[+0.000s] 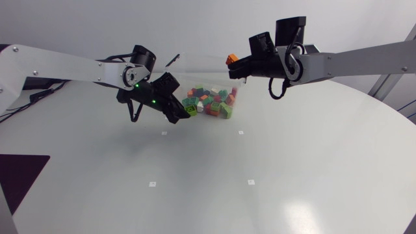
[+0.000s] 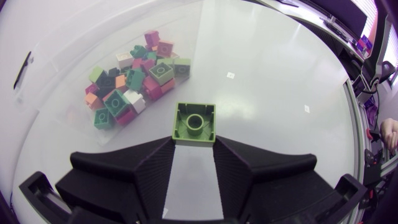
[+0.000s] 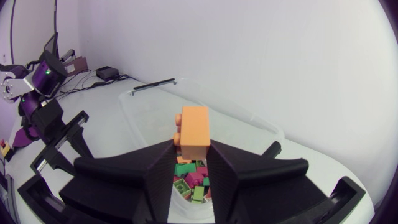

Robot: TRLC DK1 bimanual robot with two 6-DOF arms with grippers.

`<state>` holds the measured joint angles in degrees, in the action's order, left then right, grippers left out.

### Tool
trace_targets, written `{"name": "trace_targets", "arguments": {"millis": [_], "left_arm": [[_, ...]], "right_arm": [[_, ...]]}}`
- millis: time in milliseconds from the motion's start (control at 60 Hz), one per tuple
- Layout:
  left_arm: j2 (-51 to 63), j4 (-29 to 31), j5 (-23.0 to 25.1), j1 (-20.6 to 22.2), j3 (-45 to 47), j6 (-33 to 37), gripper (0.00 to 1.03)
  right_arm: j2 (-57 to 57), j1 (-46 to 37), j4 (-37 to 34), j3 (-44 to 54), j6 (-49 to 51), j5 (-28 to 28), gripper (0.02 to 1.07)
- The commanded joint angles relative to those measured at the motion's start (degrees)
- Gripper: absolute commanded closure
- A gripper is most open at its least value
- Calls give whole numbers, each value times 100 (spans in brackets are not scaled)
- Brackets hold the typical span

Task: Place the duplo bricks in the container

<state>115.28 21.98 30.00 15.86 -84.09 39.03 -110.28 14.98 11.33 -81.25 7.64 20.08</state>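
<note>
Duplo bricks (image 1: pixel 211 103) lie heaped in the clear container (image 3: pixel 249 121) at the far middle of the table. On the left, the left gripper (image 2: pixel 194 144) pinches a green brick (image 2: pixel 194 123) at its fingertips just beside the heap, and that brick is best carried clearly past the rim before the fingers part. To the right, the right gripper (image 3: pixel 194 149) clamps an orange brick (image 3: pixel 194 127) above the heap, so I judge it can release straight down, one arm at a time; the white table (image 1: pixel 292 169) is smooth and bears a few small square marks (image 1: pixel 164 133).
</note>
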Motion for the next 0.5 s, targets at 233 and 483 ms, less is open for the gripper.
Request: {"name": "trace_targets", "arguments": {"millis": [233,483], "left_arm": [[-410,-18,85,-153,-301,-202,74],[-410,676,50,-241,-1232,-440,74]], "right_arm": [[-618,260,-518,-708,-131,-259,25],[-371,251,-896,-840,-157,-294,6]]}}
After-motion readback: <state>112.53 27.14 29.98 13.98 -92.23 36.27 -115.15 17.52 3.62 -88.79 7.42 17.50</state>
